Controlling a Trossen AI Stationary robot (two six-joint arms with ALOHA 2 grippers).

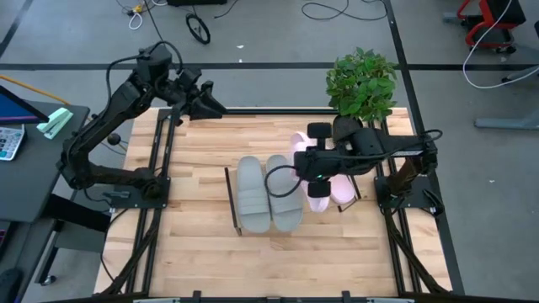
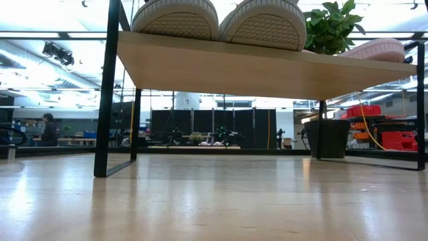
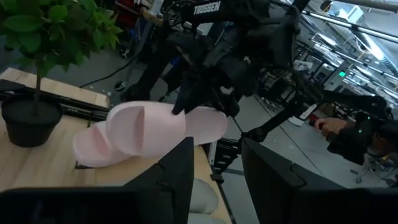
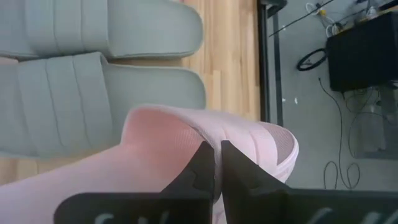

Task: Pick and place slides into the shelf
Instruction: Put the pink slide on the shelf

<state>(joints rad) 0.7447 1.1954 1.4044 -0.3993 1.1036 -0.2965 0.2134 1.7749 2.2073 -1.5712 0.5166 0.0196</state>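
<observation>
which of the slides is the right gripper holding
The pink slide nearest the grey pair: the right gripper is shut on its edge. The other pink slide lies free.

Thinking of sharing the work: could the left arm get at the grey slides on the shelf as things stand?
Probably yes. The left pincer waits open at the table's far left corner, with bare tabletop between it and the grey slides. The right pincer, shut on a pink slide, works just beside them, so crowding is possible.
</observation>
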